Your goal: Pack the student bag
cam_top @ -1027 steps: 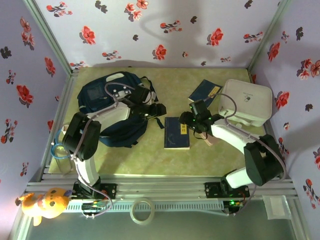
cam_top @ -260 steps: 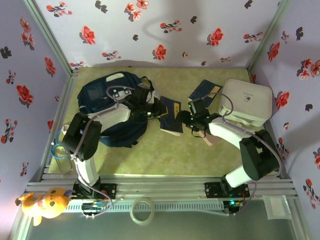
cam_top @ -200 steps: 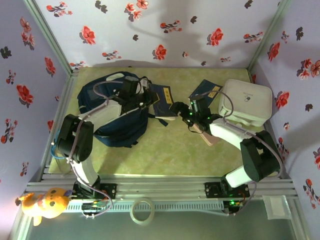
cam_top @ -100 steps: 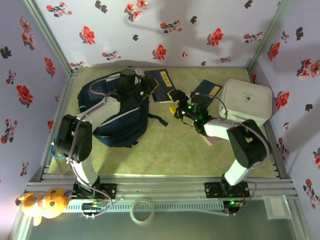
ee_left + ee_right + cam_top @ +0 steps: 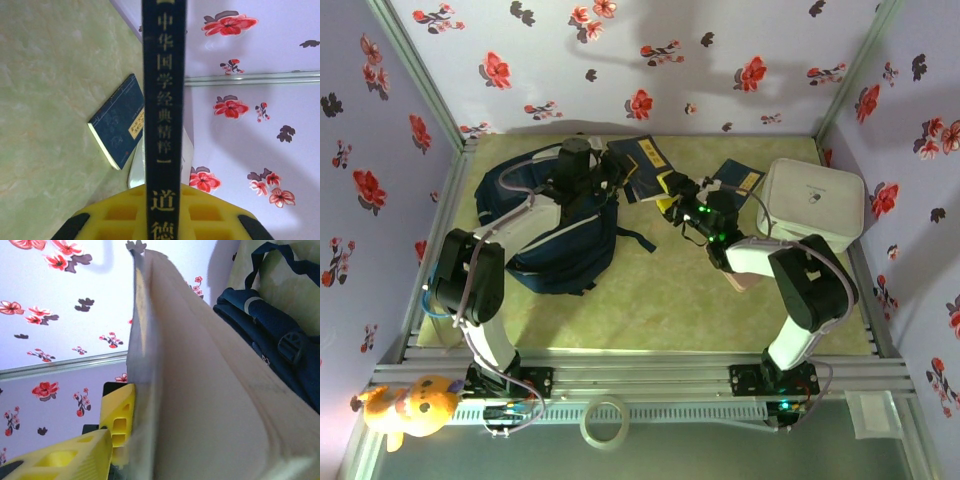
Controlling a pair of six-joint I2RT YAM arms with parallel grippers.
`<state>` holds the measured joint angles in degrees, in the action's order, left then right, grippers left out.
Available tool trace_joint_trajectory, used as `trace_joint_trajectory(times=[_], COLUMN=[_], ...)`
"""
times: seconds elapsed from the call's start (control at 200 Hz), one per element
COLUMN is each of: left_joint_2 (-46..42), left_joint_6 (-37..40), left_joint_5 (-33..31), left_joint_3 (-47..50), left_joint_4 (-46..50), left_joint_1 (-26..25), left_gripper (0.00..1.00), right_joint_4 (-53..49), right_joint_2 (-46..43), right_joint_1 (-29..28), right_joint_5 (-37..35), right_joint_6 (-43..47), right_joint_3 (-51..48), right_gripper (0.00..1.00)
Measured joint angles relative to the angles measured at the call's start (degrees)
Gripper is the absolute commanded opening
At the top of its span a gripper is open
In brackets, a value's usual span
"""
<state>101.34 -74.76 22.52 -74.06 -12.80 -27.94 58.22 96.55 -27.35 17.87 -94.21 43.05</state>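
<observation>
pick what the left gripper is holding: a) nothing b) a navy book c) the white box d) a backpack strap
b: in the left wrist view, the gold-lettered spine of the navy book stands clamped between the yellow fingers of the left gripper.

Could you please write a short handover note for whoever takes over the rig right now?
Left gripper shut on a dark blue book, raised beside the student bag.
Right gripper at that book's near corner; grip unclear.
Done: book lifted, not yet in the bag.
Left: put it in, then the second book lying by the white box.
</observation>
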Motion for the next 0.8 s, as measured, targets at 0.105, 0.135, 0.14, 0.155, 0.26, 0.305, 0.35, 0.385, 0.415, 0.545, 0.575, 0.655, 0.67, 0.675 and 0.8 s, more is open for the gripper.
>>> trace_joint_trajectory(times=[0.105,0.135,0.14,0.155,0.26,0.305,0.35,0.385,0.415,0.545,0.575,0.655,0.67,0.675,0.8], left_joint_2=[-0.2,-0.4,-0.5,-0.5,-1.8,-2.6,-3.4,-3.9,-4.3,-6.3,-6.7,-8.0,-8.2,-8.4,-11.2], left_joint_6=[-0.1,-0.1,-0.1,-0.1,0.2,0.5,2.2,3.5,4.7,13.3,15.5,23.2,24.0,24.6,36.3], left_joint_5=[-0.1,-0.1,-0.1,-0.1,-0.1,-0.5,-0.8,-1.2,-1.8,-4.5,-5.0,-7.6,-8.2,-8.5,-13.0], left_joint_3=[1.0,1.2,1.3,1.4,2.8,3.4,4.0,4.3,4.3,4.2,4.1,3.4,3.3,3.2,2.3], left_joint_4=[0.0,0.0,0.1,0.0,-0.1,0.3,1.5,2.6,3.8,11.8,14.1,20.9,22.1,22.6,31.8], left_joint_1=[0.0,0.0,0.0,0.0,-0.1,-0.1,-0.1,-0.1,-0.1,0.0,0.1,0.3,0.3,0.3,1.0], left_gripper=[0.05,0.07,0.07,0.09,0.23,0.29,0.38,0.43,0.47,0.63,0.67,0.8,0.82,0.83,0.93], right_joint_4=[-3.4,-4.6,-4.9,-5.7,-12.8,-15.8,-18.7,-20.5,-22.1,-29.1,-30.9,-35.6,-36.5,-36.8,-45.0], right_joint_2=[-3.0,-4.0,-4.3,-4.9,-9.1,-10.7,-12.5,-13.6,-14.6,-17.8,-18.5,-20.3,-20.7,-20.8,-23.9], right_joint_1=[0.0,0.0,0.0,0.0,0.0,0.0,0.0,0.0,0.0,0.0,0.0,0.1,0.2,0.2,0.5], right_joint_5=[-0.6,-0.8,-0.9,-0.8,-1.4,-1.9,-2.7,-3.2,-3.8,-6.2,-6.8,-8.5,-8.9,-9.0,-11.9], right_joint_6=[2.2,3.1,3.3,4.3,8.5,10.2,12.8,14.6,16.3,23.4,25.2,29.9,30.6,30.8,37.2], right_joint_3=[-0.3,-0.3,-0.3,-0.3,-0.3,-0.2,-0.2,-0.2,-0.2,-0.2,-0.2,-0.2,-0.2,-0.2,0.1], right_gripper=[0.33,0.29,0.28,0.26,0.17,0.14,0.12,0.1,0.09,0.07,0.06,0.05,0.05,0.05,0.05])
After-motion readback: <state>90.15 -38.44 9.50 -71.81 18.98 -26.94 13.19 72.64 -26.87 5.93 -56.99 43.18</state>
